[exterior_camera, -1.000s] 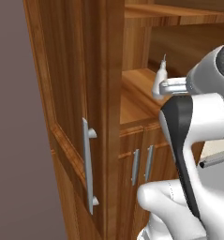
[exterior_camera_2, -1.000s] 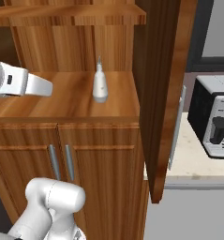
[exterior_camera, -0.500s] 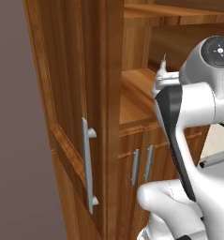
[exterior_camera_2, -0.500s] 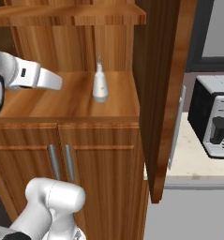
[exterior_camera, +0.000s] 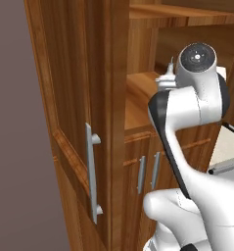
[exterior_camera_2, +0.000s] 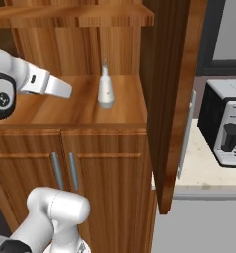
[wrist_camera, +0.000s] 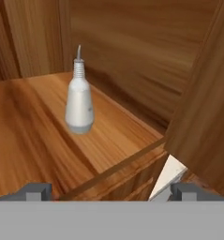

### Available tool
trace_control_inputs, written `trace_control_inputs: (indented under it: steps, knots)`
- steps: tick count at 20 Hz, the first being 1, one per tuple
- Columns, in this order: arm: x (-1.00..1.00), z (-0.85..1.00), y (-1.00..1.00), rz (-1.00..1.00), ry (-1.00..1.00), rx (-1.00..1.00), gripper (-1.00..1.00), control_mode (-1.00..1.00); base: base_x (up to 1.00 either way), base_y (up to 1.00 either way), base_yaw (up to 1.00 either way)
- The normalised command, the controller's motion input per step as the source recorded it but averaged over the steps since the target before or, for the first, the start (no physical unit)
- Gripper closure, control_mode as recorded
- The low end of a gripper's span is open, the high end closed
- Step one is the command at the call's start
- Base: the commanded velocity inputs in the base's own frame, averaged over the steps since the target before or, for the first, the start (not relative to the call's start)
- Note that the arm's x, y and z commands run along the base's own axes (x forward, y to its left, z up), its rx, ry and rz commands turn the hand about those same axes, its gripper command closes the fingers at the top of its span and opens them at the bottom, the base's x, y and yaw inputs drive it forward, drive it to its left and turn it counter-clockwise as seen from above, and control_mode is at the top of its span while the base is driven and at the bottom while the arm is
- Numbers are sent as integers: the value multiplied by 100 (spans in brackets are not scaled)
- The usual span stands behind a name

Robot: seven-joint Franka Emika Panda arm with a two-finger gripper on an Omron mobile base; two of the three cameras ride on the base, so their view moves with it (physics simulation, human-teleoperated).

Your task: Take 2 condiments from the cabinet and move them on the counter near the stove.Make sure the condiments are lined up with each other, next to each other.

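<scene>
Even, soft rendered light, no glare; the cabinet (exterior_camera_2: 114, 59) interior is dimmer, a faint shadow under the whitish bottle (wrist_camera: 79, 101); hand view slightly soft

The white jointed arm (exterior_camera: 187, 147) rises from its base and bends at a raised elbow. Its two-finger end effector (wrist_camera: 108, 191) is spread wide, dark fingertips (wrist_camera: 36, 191) far apart, holding nothing.
</scene>
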Motion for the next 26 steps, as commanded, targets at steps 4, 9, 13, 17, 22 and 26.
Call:
trace_control_inputs:
  steps: [4, 9, 13, 17, 22, 26]
  knots:
    - [31, -5, -12, -14, 0, 0, -100, -100, 0, 0, 0]
    - [30, 0, -12, -11, 4, 2, -100, -100, 0, 0, 0]
    - [23, -1, -2, -5, 6, 1, -100, -100, 0, 0, 0]
    - [38, -13, 0, -5, 2, 0, -100, -100, 0, 0, 0]
    - [37, -26, 0, -7, -1, 0, -100, -100, 0, 0, 0]
    - [25, -20, 0, -7, -1, 0, -100, -100, 0, 0, 0]
